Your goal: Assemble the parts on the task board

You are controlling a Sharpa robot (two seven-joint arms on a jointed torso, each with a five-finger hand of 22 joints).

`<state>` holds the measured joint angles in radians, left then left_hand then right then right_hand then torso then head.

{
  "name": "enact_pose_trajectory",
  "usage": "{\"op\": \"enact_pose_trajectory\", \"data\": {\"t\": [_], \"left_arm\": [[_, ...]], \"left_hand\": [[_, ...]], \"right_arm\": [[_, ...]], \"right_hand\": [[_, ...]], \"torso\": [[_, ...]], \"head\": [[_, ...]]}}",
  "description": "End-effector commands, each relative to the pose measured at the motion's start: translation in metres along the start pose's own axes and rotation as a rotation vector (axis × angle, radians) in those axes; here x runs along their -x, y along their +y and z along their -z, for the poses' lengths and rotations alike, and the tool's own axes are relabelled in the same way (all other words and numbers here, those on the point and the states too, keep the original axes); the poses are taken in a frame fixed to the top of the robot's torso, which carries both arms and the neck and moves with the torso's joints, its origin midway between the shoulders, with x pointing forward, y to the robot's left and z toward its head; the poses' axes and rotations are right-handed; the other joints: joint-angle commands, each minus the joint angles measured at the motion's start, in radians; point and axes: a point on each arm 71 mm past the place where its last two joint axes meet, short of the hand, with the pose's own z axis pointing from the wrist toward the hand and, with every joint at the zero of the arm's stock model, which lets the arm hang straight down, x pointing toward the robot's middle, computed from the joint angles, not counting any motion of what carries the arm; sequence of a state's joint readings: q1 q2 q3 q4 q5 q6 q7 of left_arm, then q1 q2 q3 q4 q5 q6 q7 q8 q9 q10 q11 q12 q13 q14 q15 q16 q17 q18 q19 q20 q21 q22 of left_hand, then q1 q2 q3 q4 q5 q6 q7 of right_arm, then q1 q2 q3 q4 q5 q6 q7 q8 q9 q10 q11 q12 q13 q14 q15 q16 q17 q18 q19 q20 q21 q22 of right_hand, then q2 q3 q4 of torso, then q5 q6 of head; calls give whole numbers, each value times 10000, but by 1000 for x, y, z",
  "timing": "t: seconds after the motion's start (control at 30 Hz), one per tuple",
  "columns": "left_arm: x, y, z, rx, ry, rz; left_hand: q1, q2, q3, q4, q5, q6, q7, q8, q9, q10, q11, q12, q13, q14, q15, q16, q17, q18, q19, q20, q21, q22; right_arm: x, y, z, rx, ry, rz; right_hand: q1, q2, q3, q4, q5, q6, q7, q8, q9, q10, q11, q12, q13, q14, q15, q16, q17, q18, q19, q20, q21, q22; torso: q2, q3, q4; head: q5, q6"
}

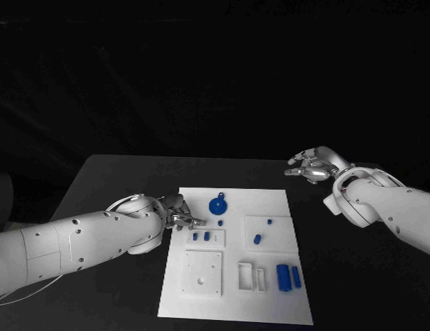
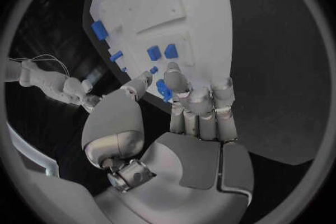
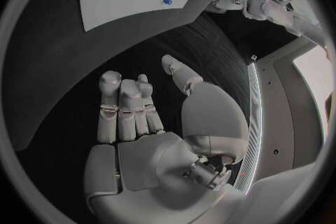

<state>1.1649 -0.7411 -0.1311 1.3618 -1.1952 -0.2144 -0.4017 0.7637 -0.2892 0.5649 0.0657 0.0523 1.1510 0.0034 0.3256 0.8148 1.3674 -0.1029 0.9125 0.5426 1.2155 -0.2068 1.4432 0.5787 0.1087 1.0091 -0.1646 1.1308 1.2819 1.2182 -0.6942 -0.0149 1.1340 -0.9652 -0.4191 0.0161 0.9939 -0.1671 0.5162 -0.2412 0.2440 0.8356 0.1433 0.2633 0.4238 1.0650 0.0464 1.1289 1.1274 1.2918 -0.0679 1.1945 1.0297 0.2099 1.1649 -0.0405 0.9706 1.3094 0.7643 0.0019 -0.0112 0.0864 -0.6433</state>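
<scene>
Over the board's (image 1: 237, 303) left edge, the left hand was part open and empty, near a small blue part (image 2: 163, 89). Beyond the board's far right corner, the right hand (image 1: 314, 165) was held empty, fingers apart.

Scene was dim, backdrop black. Light fell from above onto the white board (image 1: 237, 276). Wrist views bent edges strongly.

the task board (image 1: 275, 200) was white, lying on a black counter (image 1: 125, 179). the parts (image 1: 287, 277) on it were blue, among them a round blue piece (image 1: 217, 205) and small blue pegs (image 1: 201, 236). each robot hand was silver, the left robot hand (image 1: 178, 215) and right robot hand (image 1: 311, 165) on white arms.
</scene>
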Motion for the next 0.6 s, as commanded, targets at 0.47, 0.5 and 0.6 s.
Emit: {"op": "enact_pose_trajectory", "data": {"t": [0.47, 0.5, 0.6], "left_arm": [[12, -59, 7, -4854, -1938, 106], [11, -62, 5, -4949, -1989, -208], [9, -68, 0, -5042, -2038, -971]], "left_hand": [[4450, 834, 995, -3501, 1109, -2059, 1261, -988, -921, -3089, 1754, -4580, -2147, -2259, 1712, -2287, -1094, -633, -2231, 269, -1972, -590], [4568, 798, 981, -3497, 1065, -2034, 1284, -1032, -1060, -2885, 1888, -5113, -2356, -2247, 1806, -2279, -1087, -537, -2212, 437, -1977, -545], [4644, 830, 939, -3497, 1091, -2009, 1286, -1070, -1236, -2746, 1887, -5752, -2543, -2141, 1827, -2202, -1052, -446, -2100, 424, -1949, -485]], "right_arm": [[0, -1, 0, 43, 94, 24], [-1, 0, 0, 46, 97, 22], [-2, 1, 0, 71, 112, 13]], "right_hand": [[-125, -29, -21, 39, 60, -130, 193, -61, -8, -71, 14, 64, -19, 2, 45, -61, 16, 519, 10, -70, -65, 159], [-126, -29, -21, 40, 61, -129, 193, -61, -8, -71, 14, 64, -19, 3, 45, -61, 16, 519, 10, -70, -65, 159], [-127, -30, -22, 41, 65, -129, 192, -60, -8, -70, 14, 65, -20, 3, 44, -61, 17, 519, 11, -71, -65, 160]], "torso": [[2, 5, -3], [1, 7, -3], [7, 5, -7]], "head": [[-80, 56], [-83, 60], [-111, 74]]}}
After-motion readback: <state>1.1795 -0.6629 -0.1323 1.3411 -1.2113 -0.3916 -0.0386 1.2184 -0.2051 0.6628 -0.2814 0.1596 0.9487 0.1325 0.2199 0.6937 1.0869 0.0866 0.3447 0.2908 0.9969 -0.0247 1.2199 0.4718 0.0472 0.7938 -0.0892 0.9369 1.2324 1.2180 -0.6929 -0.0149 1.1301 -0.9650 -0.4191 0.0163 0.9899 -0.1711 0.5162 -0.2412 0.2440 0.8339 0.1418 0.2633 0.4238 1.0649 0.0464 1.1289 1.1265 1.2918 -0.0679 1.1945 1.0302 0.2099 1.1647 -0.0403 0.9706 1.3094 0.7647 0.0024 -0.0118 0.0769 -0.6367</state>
